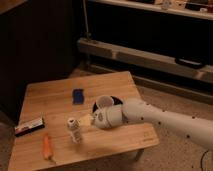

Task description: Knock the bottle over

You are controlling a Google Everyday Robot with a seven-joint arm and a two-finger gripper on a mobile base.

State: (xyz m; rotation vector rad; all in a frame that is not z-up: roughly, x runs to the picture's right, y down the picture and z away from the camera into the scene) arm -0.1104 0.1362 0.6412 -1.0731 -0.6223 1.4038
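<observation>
The bottle [74, 129] is small and clear with a white cap and pale label. It stands upright near the front of the wooden table [115, 82]. My gripper [88, 120] is at the end of the white arm [165, 120], just right of the bottle's upper part, very close to it. A white cup [104, 103] stands right behind the gripper. An orange carrot [47, 145] lies front left of the bottle.
A blue object [78, 95] lies in the middle of the table. A dark packaged bar [29, 125] lies at the left edge. Dark shelving and a low rail [145, 55] stand behind the table.
</observation>
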